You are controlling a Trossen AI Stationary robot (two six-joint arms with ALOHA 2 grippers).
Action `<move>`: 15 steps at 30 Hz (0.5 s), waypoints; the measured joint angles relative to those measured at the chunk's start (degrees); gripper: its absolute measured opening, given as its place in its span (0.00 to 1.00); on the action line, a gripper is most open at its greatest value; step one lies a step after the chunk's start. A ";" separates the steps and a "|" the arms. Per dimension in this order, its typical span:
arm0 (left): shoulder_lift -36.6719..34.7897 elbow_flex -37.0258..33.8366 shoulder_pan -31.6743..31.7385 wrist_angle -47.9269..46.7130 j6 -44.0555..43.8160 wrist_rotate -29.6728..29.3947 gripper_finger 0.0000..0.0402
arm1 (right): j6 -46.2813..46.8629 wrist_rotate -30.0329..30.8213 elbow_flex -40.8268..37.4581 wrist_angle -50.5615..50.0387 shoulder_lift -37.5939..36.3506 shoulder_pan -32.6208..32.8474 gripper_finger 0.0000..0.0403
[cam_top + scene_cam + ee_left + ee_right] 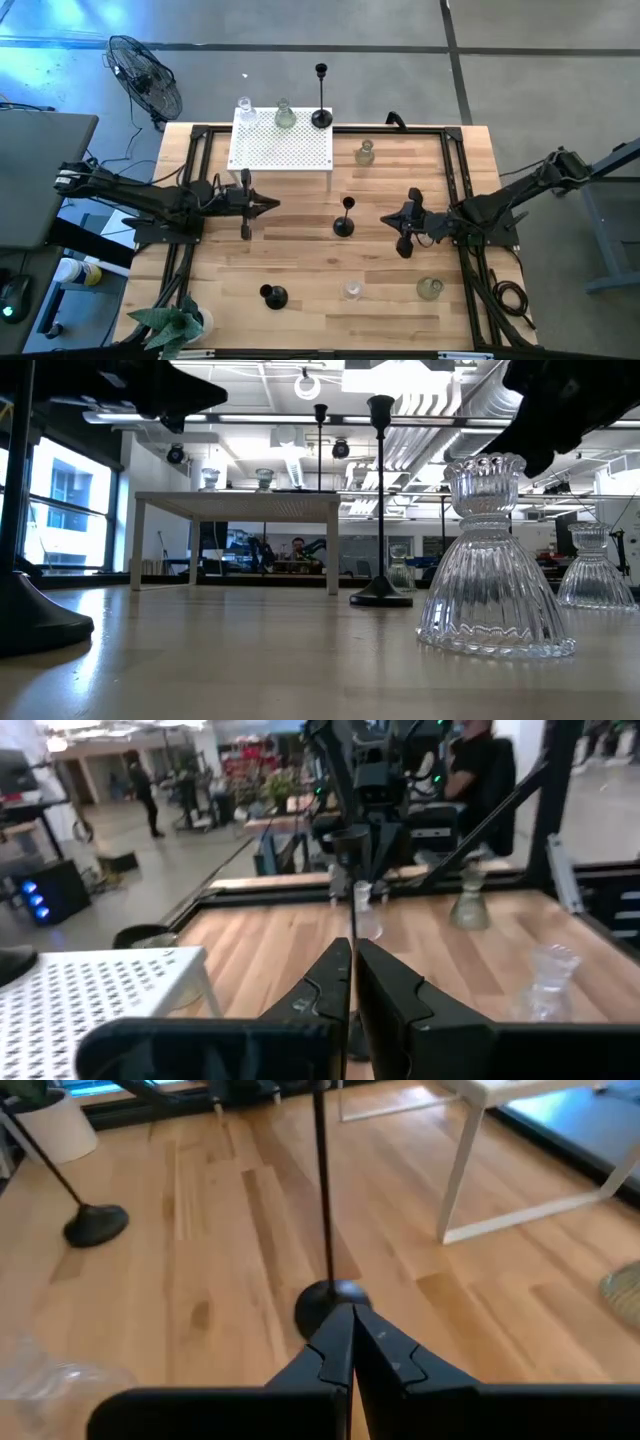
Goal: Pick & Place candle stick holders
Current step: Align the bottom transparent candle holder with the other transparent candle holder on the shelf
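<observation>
A black candle stick holder (344, 220) with a round base and thin stem stands upright in the middle of the wooden table, between my two grippers. My left gripper (273, 207) is shut and empty to its left; the stem shows ahead of it in the left wrist view (351, 900). My right gripper (386, 218) is shut and empty to its right; the base shows just beyond its fingertips (330, 1297). Another black holder (272, 295), a clear one (352, 290) and a pale-green one (430, 288) stand near the front. One glass holder (365, 152) stands farther back.
A white perforated little table (280, 150) stands at the far side with a clear holder (245, 110), a green one (285, 116) and a black one (321, 110) on it. A potted plant (175, 325) sits at the near left corner. A black fan (145, 75) stands beyond the table.
</observation>
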 joint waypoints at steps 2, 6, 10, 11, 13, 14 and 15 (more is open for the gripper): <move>-0.01 -1.38 0.00 1.78 0.00 1.46 0.04 | 3.16 1.14 1.15 -3.38 0.01 1.52 0.00; 0.01 -2.12 0.00 1.53 -0.02 2.86 0.04 | 8.66 3.10 2.99 -7.54 0.55 4.98 0.00; 0.05 -2.12 0.00 1.26 -0.16 2.88 0.04 | 11.45 4.44 3.79 -7.55 3.60 9.36 0.00; 0.05 -2.12 0.00 1.10 -0.22 2.88 0.04 | 12.32 4.61 4.18 -7.53 4.76 10.47 0.00; 0.05 -2.12 0.00 1.04 -0.24 2.90 0.04 | 13.86 4.94 5.38 -7.45 7.56 12.57 0.01; 0.05 -2.12 0.00 0.94 -0.24 2.88 0.04 | 14.89 5.35 6.13 -7.44 9.14 13.62 0.01; 0.05 -2.12 0.00 0.65 -0.24 2.90 0.04 | 15.89 5.63 7.08 -7.46 10.87 14.60 0.03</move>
